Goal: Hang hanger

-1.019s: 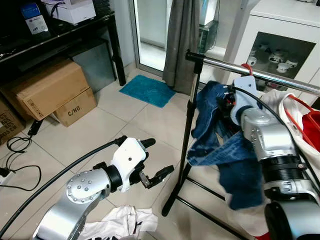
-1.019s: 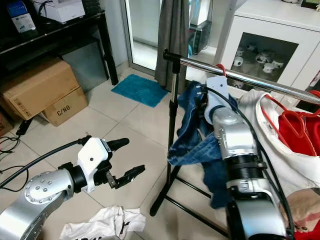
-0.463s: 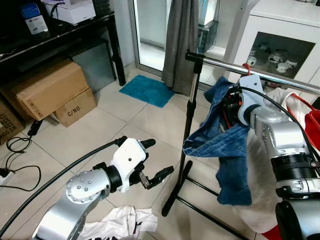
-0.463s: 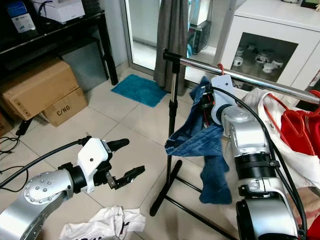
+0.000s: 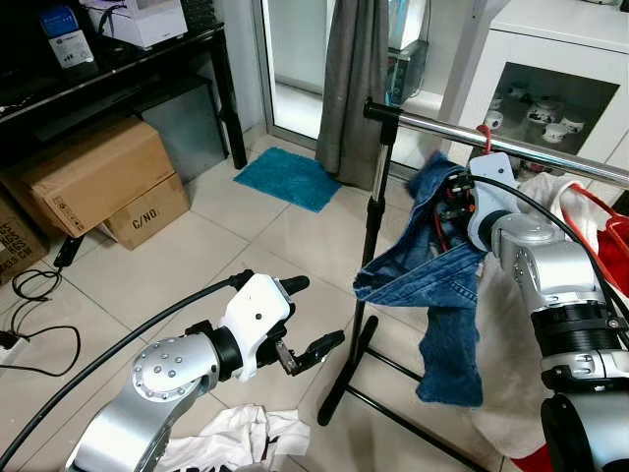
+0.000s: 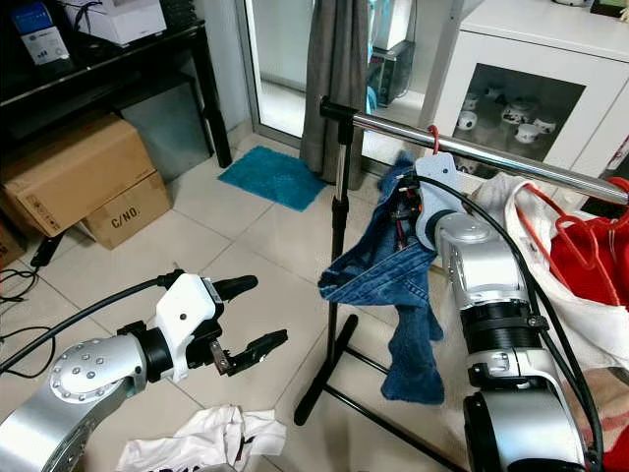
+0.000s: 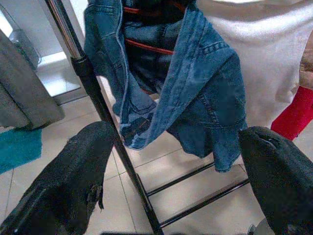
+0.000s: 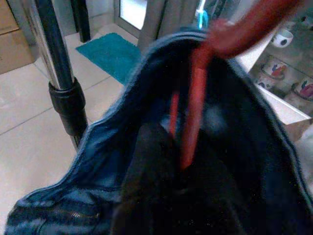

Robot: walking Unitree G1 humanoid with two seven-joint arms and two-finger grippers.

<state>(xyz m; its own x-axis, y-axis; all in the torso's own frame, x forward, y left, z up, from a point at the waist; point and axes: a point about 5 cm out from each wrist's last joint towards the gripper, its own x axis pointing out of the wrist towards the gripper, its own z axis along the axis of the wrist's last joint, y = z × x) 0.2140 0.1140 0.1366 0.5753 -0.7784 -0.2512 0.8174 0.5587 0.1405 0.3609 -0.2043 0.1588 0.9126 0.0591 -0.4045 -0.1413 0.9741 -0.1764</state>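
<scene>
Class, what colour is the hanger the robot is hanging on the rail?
Red hanger, clearest in the right wrist view.

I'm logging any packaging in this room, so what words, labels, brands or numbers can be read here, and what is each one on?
"C/NO": printed on the side of the lower cardboard box under the black table.
Blue and white box on that table: print is there, too small to read.
White box on the table: markings too blurred to read.
</scene>
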